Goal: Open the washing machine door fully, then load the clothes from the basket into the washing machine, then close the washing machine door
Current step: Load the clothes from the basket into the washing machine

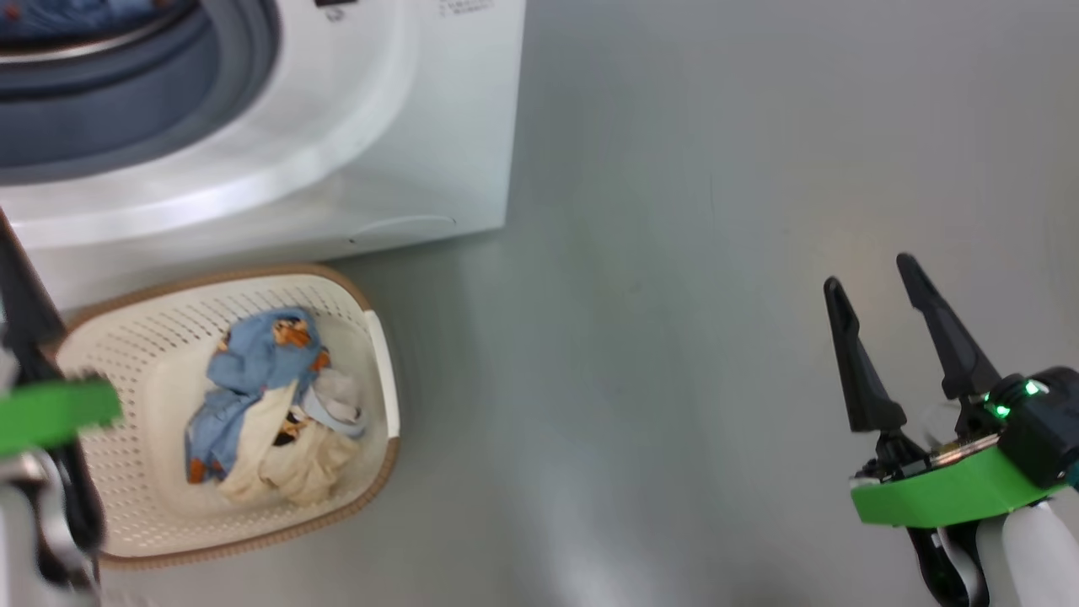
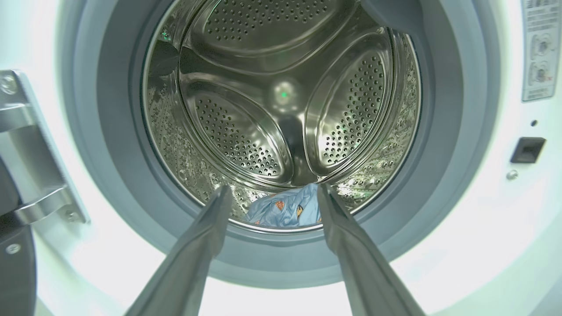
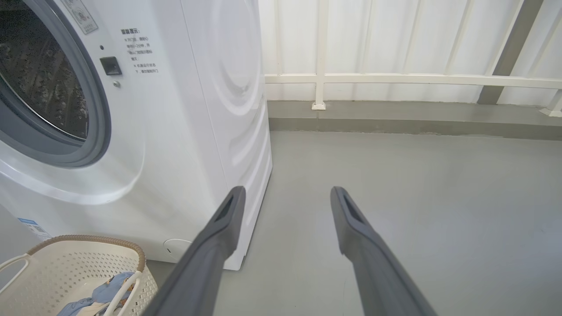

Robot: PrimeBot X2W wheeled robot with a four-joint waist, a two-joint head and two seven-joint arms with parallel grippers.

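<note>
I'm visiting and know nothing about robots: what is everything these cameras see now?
washing machine: one, white, behind the basket
drum: one, steel, inside the machine
rubber ring: one, blue-grey, around the drum
blue cloth: one, light blue, orange prints, low in the drum
basket: one, cream with brown rim, on the floor
clothes: one heap, blue and cream, in the basket
floor: one, grey, under everything
railing: one, white, beyond the machine
left gripper: one, dark fingers, open before the drum
right gripper: one, dark fingers, open above the floor
</note>
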